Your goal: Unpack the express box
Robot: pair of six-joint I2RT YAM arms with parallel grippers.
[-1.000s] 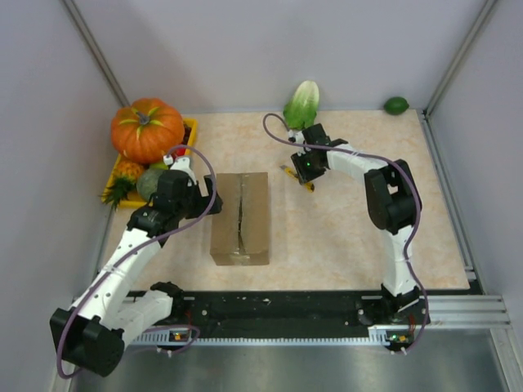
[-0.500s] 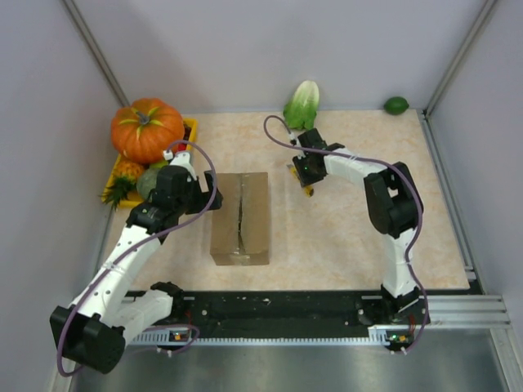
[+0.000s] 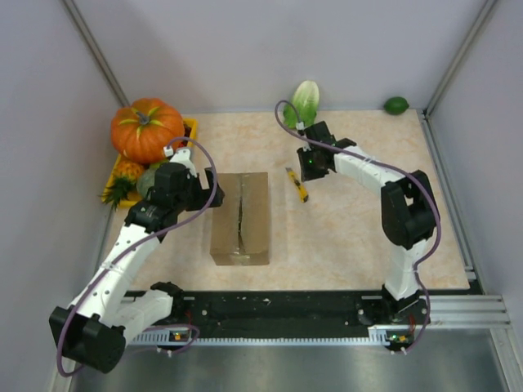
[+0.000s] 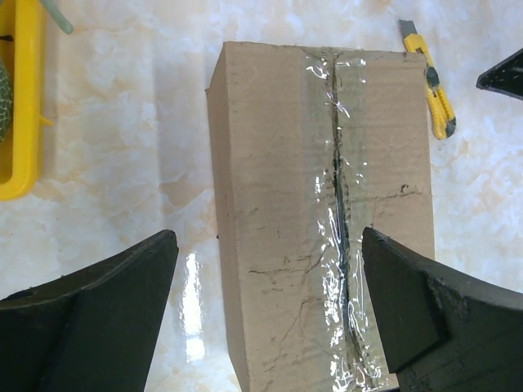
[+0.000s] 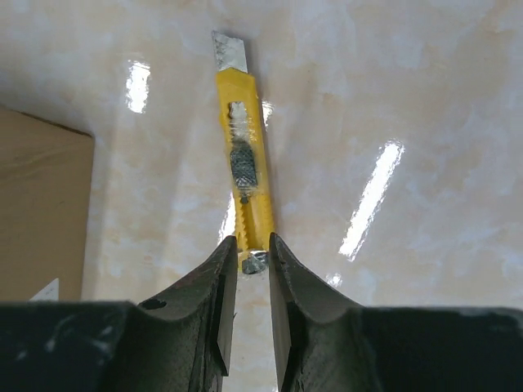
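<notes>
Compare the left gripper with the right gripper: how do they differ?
The left gripper has its fingers spread wide; the right gripper has its fingers pinched narrow. The left gripper hangs empty over the express box, while the right gripper hangs empty beside the yellow utility knife. Both have black fingers and point downward.

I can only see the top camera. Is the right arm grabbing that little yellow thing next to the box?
Observer: No. The right wrist view shows the right gripper clear of the tail end of a yellow utility knife.
Operator: Is the sharp bit sticking out?
Observer: A short silver blade pokes out at the far tip.
Operator: Is the box taped shut?
Observer: In the left wrist view, crinkly clear tape covers the centre seam of the express box.
</notes>
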